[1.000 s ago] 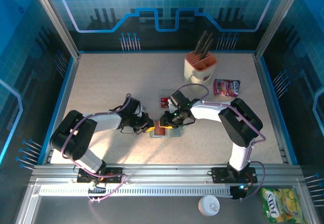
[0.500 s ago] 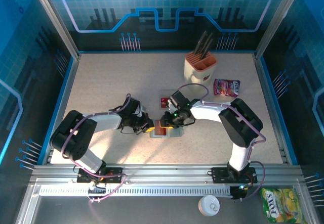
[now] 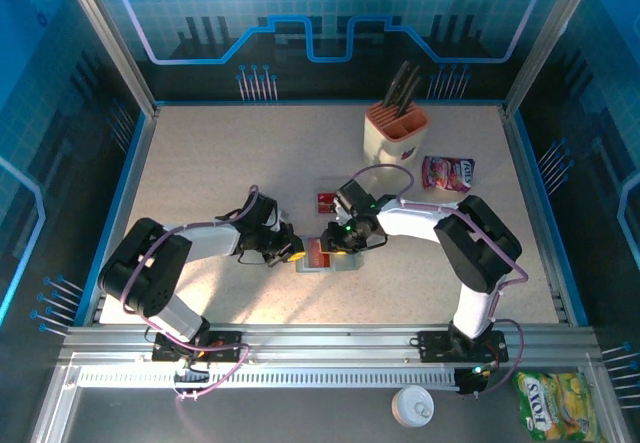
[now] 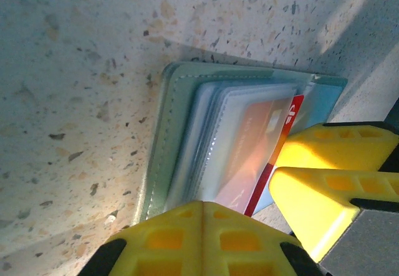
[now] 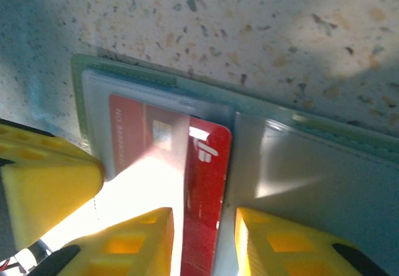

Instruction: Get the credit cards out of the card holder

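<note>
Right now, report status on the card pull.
Left fingers shut at card holder edge. Right fingers astride red card, partly drawn out; grip unclear. One loose card on table. Nothing blocking.

Looks down on the card holder (image 4: 163, 157) lying open on the speckled table (image 4: 81, 52), grey-green cover at the left, clear sleeves (image 4: 215, 133) fanned toward the right. Shows a red card (image 4: 262, 139) partly out of a sleeve. Finds the left gripper (image 4: 201, 235) closed at the bottom, covering the holder's lower end, and the right gripper (image 4: 274, 167) at the right, yellow fingers (image 4: 336, 148) slightly apart, tips at the card's bare edge.
</note>
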You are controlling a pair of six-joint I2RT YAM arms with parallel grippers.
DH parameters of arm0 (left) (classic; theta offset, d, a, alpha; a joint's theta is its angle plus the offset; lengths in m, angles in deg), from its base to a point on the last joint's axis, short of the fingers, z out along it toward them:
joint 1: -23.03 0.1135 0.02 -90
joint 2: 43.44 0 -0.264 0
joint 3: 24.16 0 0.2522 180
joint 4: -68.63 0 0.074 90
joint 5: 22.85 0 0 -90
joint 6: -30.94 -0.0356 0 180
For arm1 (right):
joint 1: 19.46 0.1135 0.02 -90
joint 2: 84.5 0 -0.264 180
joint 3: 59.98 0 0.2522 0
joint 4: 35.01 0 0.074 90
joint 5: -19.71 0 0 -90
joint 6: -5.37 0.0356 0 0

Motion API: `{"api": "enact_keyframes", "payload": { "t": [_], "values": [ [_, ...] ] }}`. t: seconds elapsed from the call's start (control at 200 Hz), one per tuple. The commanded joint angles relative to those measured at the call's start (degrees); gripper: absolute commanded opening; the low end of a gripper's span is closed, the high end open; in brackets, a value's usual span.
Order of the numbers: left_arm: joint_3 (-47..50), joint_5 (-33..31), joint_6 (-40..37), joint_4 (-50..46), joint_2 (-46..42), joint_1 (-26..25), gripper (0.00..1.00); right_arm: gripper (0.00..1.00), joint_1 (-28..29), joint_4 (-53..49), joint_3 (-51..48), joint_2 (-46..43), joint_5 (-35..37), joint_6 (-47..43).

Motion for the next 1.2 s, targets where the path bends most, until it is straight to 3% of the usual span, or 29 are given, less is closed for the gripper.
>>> {"api": "enact_keyframes", "payload": {
  "t": [0.0, 0.41, 0.72, 1.196],
  "values": [
    [-0.7, 0.2, -1.4, -2.8, -0.7, 0.3, 0.05, 0.33, 0.6, -2.0, 0.6, -2.3, 0.7, -0.6],
    [-2.5, 1.7, -1.5, -3.9, -3.1, 0.1, 0.03, 0.33, 0.7, 0.9, -0.1, -3.2, -2.3, 0.8],
    [-2.3, 2.0, -2.2, -3.2, 0.3, -0.4, 0.0, 0.33, 0.7, 7.3, -1.5, -0.6, -7.5, 3.4],
    [-2.6, -0.2, -5.1, -7.7, 1.7, -0.3, 0.0, 0.33, 0.7, 3.8, -1.4, 2.5, -5.0, 2.2]
  ]
}}
